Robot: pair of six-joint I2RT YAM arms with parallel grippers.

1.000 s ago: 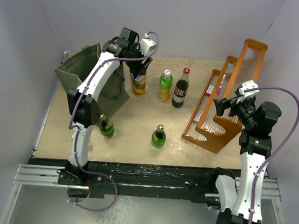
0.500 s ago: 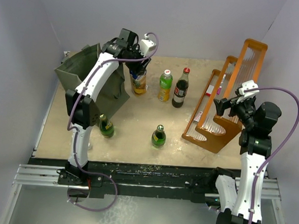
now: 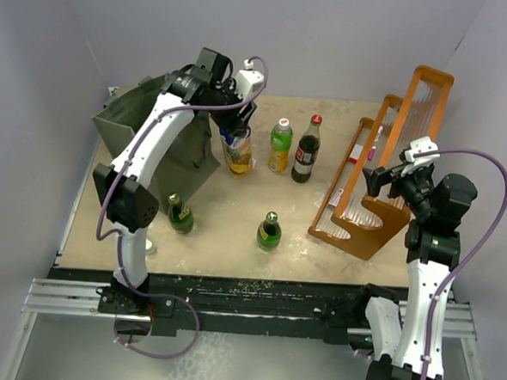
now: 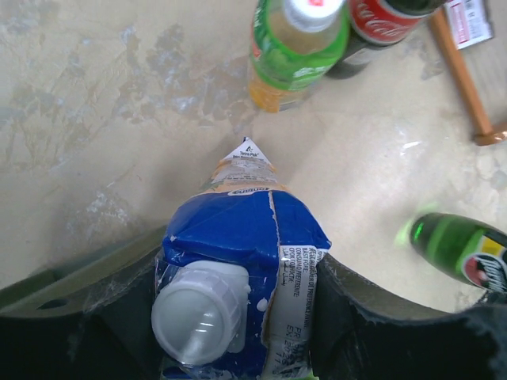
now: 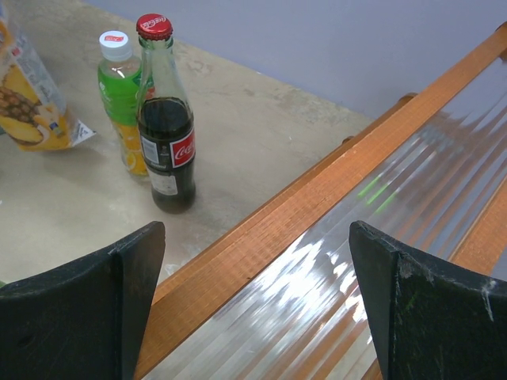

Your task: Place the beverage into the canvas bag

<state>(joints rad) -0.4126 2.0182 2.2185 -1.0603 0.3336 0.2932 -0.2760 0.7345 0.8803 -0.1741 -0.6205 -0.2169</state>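
Top external view: canvas bag (image 3: 120, 126) stood far left, juice carton (image 3: 238, 152) just beside it.
Part-closed on the tilted carton's top, the left end effector (image 3: 233, 124) could let it slip or snag the bag's rim; the right end effector (image 3: 382, 178) gaped empty.

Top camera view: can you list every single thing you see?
table: 1, beige, under everything
canvas bag: 1, olive green, back left
juice carton: 1, blue top, white cap, tilted, held beside bag
green-label bottle: 1, white cap, back middle
cola bottle: 1, dark, red cap, beside it
green glass bottles: 2, green, nearer front
wooden rack: 1, orange, right side
left gripper: 1, black, shut on juice carton
right gripper: 1, black, open, by rack
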